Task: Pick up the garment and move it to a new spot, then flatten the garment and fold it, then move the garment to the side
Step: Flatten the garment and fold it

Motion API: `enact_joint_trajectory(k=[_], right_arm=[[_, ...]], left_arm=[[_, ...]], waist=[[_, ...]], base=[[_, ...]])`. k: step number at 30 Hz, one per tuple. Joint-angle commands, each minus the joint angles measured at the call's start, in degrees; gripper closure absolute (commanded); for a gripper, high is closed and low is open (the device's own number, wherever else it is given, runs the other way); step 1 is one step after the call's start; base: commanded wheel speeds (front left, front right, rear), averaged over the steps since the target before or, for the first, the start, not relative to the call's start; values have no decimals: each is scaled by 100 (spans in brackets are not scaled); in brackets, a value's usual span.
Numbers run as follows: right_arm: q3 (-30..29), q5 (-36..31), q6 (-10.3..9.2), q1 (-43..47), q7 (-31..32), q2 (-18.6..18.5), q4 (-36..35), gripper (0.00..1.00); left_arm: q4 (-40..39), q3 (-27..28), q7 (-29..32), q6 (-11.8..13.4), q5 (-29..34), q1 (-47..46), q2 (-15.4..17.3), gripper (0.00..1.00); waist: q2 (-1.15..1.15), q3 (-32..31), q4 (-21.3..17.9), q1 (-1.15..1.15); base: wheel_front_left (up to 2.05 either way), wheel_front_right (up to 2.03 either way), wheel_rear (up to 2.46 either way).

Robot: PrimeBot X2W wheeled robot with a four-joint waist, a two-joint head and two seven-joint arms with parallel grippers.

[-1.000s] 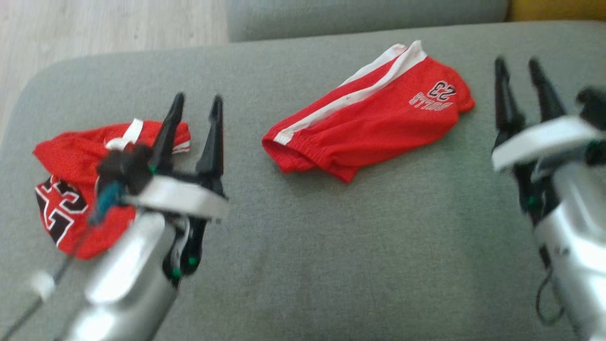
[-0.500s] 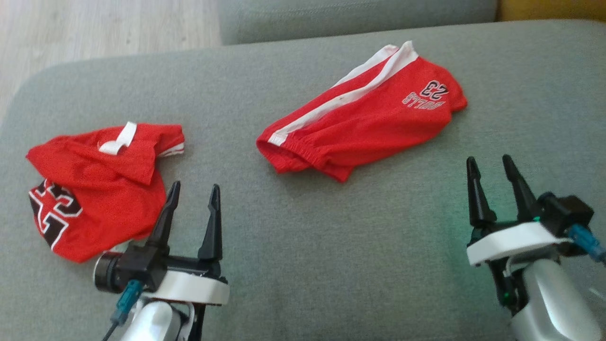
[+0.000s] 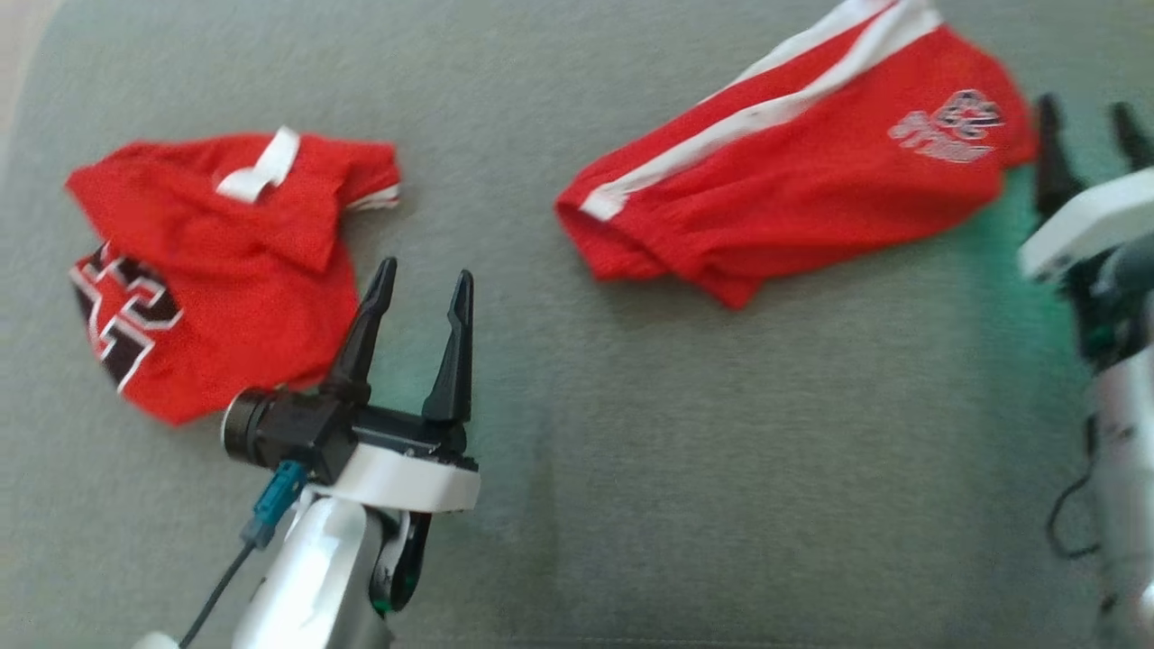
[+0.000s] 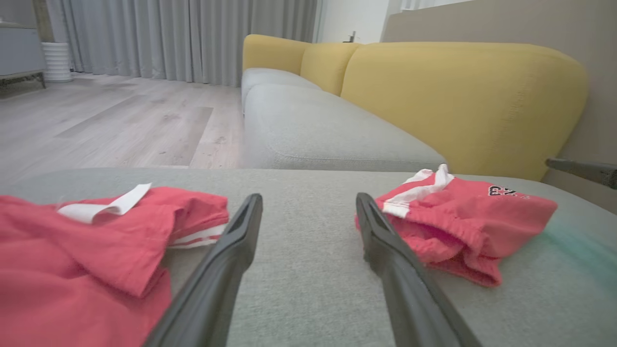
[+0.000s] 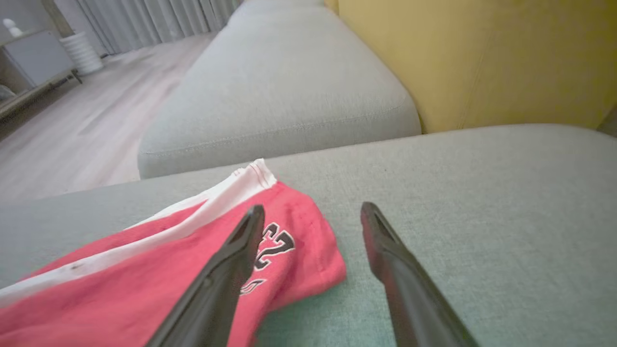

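Red shorts (image 3: 793,189) lie on a grey cushion (image 3: 631,505). Left of them the left hand (image 3: 425,270) hangs empty, fingers apart, beside a red jersey (image 3: 225,270). The right hand (image 3: 1084,106), likewise spread, is just beside their numbered end.

Bare cushion (image 3: 721,451) between jersey (image 3: 225,261) and shorts (image 3: 793,189), yellow backrest (image 4: 458,96) behind

shorts (image 3: 793,189): red, white side stripes, black-white 23 | jersey (image 3: 225,270): red, white trim, black white-edged numerals | sofa seat (image 3: 721,451): grey | backrest (image 4: 458,96): yellow | fingers (image 3: 368,315): black
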Motion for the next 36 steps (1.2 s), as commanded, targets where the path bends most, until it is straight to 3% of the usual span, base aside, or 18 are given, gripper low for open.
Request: enact_joint_trajectory(k=[1,10,21,23,29,36], right_arm=[[-72,-56,-5,-438,247,-196,269,0],[-95,-187,-5,-1319,630,-741,1548,0],[994,252,-5,-1661,1074,-892,2385,2],[1227,471,-5,-1655,1178,-903,2415,100],[1564,1113,-5,-1575,963,-1042,2326,100],[1519,1540,-5,-1350,364,-1234,2400,100]], left_arm=[[-114,257,-29,-61,77,-218,-28,0],[-108,411,-29,-234,141,-410,-184,0],[-88,495,-29,-314,170,-548,-228,0],[-89,478,-29,-306,148,-555,-229,0],[-59,483,-29,-278,144,-505,-230,0],[-18,601,-29,-303,181,-358,-231,0]], waist=[[0,357,395,-2],[0,706,820,-2],[0,836,920,-2],[0,813,901,-2],[0,646,799,-2],[0,306,582,-2]], base=[[0,0,0],[0,0,0],[0,0,0],[0,0,0],[0,0,0],[0,0,0]])
